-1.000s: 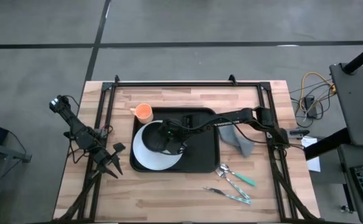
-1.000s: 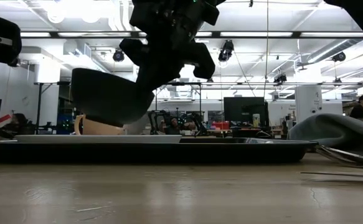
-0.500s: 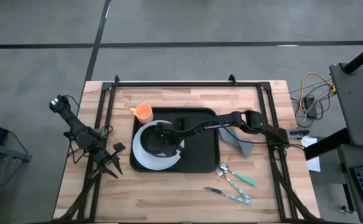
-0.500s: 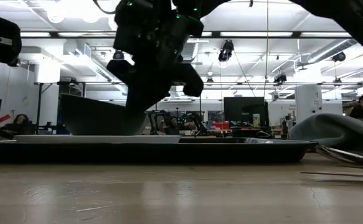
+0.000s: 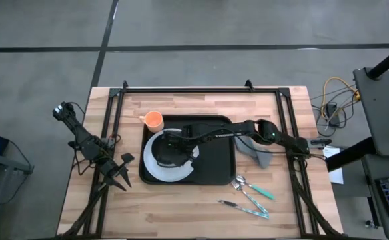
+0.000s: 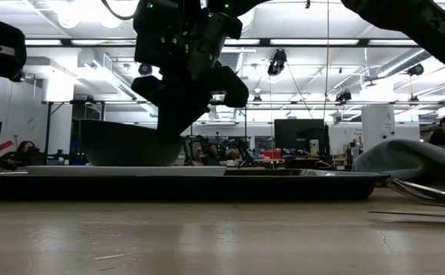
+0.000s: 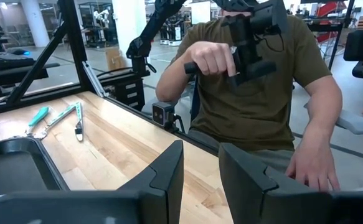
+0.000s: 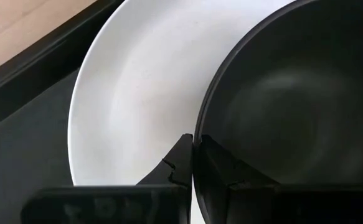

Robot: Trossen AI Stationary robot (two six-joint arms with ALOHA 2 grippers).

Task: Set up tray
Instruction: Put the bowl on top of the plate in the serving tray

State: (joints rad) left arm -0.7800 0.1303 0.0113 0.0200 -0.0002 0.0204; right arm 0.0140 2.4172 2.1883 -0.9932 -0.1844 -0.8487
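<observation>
On table centre: tray (image 5: 215,155) lies flat, carrying plate (image 5: 155,168). Right gripper (image 5: 176,142) pinched tight on bowl (image 5: 173,153) rim, over plate. Left gripper (image 5: 119,175) parted, empty, beside tray. Tray looks stiff, light, slick; grip rim.

From my remote station, the surroundings read as follows. Floor (image 5: 247,23): grey, smooth, crossed by dark seam lines. Table top (image 5: 181,213): pale wood planks, bordered by a black metal frame (image 5: 187,89). Cables (image 5: 331,100): a yellow and black tangle on the floor beside the table. Ceiling (image 6: 359,30): white, hung with bright strip lights and dark fixtures. Far room: a workshop hall with white pillars, a dark monitor (image 6: 295,134) and benches. One seated person (image 7: 262,93) in an olive shirt faces my table.
</observation>
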